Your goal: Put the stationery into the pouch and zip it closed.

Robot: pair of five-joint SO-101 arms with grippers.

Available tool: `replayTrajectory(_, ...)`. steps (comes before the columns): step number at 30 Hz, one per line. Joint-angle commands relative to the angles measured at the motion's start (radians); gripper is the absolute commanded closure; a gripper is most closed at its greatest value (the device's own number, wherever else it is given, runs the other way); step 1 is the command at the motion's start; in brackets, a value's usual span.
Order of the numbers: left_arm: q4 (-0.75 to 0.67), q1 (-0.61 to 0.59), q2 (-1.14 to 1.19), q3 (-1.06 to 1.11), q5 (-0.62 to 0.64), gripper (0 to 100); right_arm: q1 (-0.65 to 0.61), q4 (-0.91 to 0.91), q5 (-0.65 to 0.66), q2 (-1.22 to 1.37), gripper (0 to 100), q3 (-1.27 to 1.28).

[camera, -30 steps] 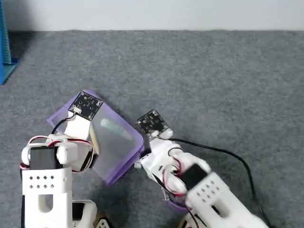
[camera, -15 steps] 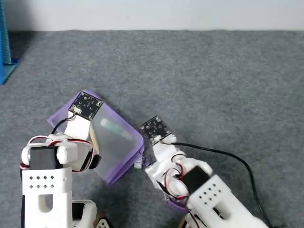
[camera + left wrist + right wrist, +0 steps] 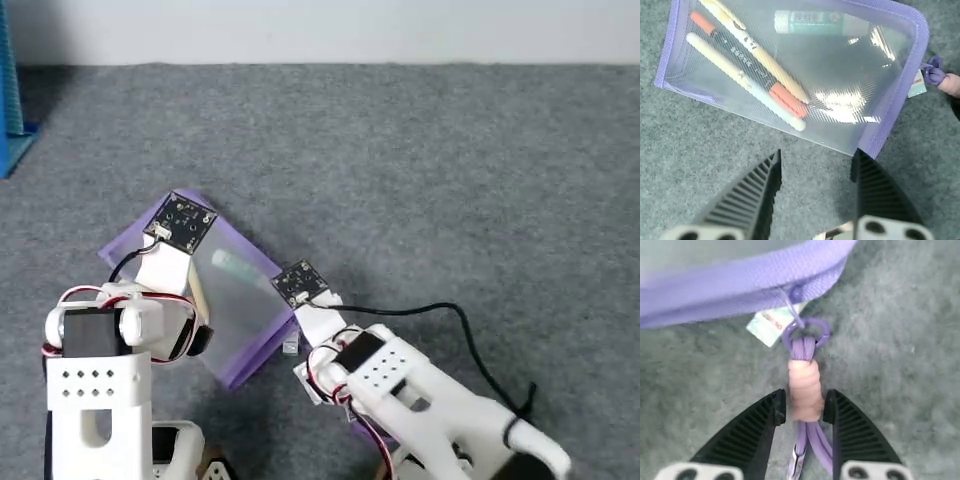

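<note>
Clear pouch (image 3: 240, 292) w/ purple trim lies flat on grey carpet (image 3: 450, 180), btwn the two arms. Inside it: pens (image 3: 747, 82) lying diagonally, some w/ orange ends, plus a teal-and-white tube (image 3: 812, 22) along the far edge. L gripper (image 3: 815, 195) hangs over bare carpet just beside the pouch's long edge, jaws spread wide, nothing btwn them, not touching the pouch. R gripper (image 3: 804, 402) sits at the pouch's corner, low to the carpet; jaws part open and closing around the pull (image 3: 805, 390), a pink bead on a purple cord loop, one jaw each side of the bead. Cord runs from the bead up to the slider (image 3: 796, 292), which sits right at the corner of the purple trim. Small paper tag (image 3: 772, 325) hangs beside the slider, resting on carpet. Can't tell from these views if the zip is fully shut along its length. In the left wrist view the pull pokes out past the pouch's corner.
</note>
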Motion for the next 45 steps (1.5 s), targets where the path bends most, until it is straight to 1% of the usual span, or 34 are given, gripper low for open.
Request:
replayTrajectory(1, 0.005, 0.005, -0.003, -0.056, 0.009, 78, 0.001, -0.087, -0.006, 0.074, 87.5, -0.071)
replayTrajectory(4, 0.005, 0.005, -0.003, -0.054, 0.009, 78, 0.001, -0.128, -0.005, 0.13, 87.6, -0.071)
replayTrajectory(6, 0.008, 0.005, -0.003, -0.053, 0.009, 78, 0.001, -0.124, -0.005, 0.143, 88.6, -0.078)
replayTrajectory(9, 0.009, 0.005, -0.003, -0.054, 0.008, 78, 0.015, -0.124, -0.005, 0.14, 99.8, -0.101)
replayTrajectory(11, 0.009, 0.005, -0.003, -0.058, 0.008, 78, 0.038, -0.124, -0.005, 0.111, 97.0, -0.112)
replayTrajectory(12, 0.009, 0.005, -0.003, -0.058, 0.008, 78, 0.053, -0.124, -0.005, 0.085, 98.0, -0.115)
replayTrajectory(13, 0.009, 0.005, -0.003, -0.058, 0.006, 78, 0.067, -0.124, -0.005, 0.053, 99.4, -0.117)
replayTrajectory(15, 0.009, 0.005, -0.003, -0.058, 0.005, 78, 0.084, -0.11, -0.002, -0.028, 99.0, -0.115)
replayTrajectory(19, 0.006, 0.011, -0.003, -0.059, 0.002, 78, 0.082, -0.025, 0.04, -0.219, 99.1, -0.12)
replayTrajectory(23, 0.011, 0.087, -0.008, -0.059, -0.031, 78, 0.082, 0.005, 0.043, -0.438, 99.1, -0.12)
replayTrajectory(28, 0.005, 0.15, -0.12, -0.058, -0.018, 77, 0.081, 0.024, 0.04, -0.639, 99.1, -0.118)
replayTrajectory(30, 0.006, 0.163, -0.189, -0.053, -0.018, 74, 0.081, 0.022, 0.038, -0.688, 99.1, -0.118)
replayTrajectory(33, 0.009, 0.153, -0.273, -0.051, -0.018, 70, 0.077, 0.012, 0.035, -0.734, 99.1, -0.12)
replayTrajectory(37, 0.005, 0.153, -0.331, -0.031, -0.018, 70, 0.031, -0.018, -0.011, -0.773, 99.1, -0.12)
replayTrajectory(40, -0.008, 0.144, -0.341, -0.008, -0.018, 70, -0.007, -0.051, -0.017, -0.791, 99.1, -0.12)
replayTrajectory(45, -0.071, 0.002, -0.342, -0.002, -0.034, 70, -0.016, -0.077, -0.017, -0.822, 99.1, -0.133)
